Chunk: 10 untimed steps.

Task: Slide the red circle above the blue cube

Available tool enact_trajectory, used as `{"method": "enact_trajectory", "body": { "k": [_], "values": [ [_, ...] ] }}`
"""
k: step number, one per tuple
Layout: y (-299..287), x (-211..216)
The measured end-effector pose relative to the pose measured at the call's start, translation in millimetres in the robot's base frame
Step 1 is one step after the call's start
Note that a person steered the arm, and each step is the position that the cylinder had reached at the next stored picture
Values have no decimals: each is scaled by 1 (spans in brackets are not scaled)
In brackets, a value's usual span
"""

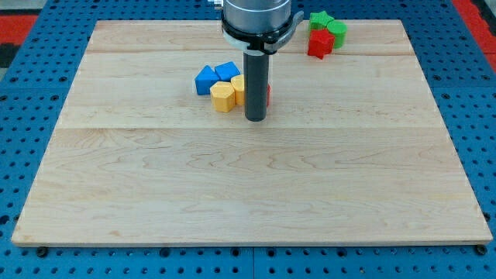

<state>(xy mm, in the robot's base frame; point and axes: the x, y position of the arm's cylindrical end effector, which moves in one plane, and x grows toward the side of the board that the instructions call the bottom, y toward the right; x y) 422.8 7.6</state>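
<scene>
My tip (256,119) rests on the board just right of a cluster of blocks. A red block (268,94), probably the red circle, shows only as a sliver behind the rod's right side. A blue cube (228,71) sits at the top of the cluster, with a second blue block (205,80) to its left. A yellow hexagon-like block (223,97) lies left of the tip. Another yellow block (238,87) sits partly hidden against the rod.
Near the view's top right, two green blocks (320,18) (337,31) and a red star-like block (319,43) stand together. The wooden board (248,194) lies on a blue pegboard surface (23,155).
</scene>
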Motion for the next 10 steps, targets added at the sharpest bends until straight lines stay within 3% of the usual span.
{"method": "enact_trajectory", "body": {
  "k": [4,6,8,10],
  "values": [
    [5,-62],
    [57,-69],
    [47,-122],
    [-8,-136]
  ]
}}
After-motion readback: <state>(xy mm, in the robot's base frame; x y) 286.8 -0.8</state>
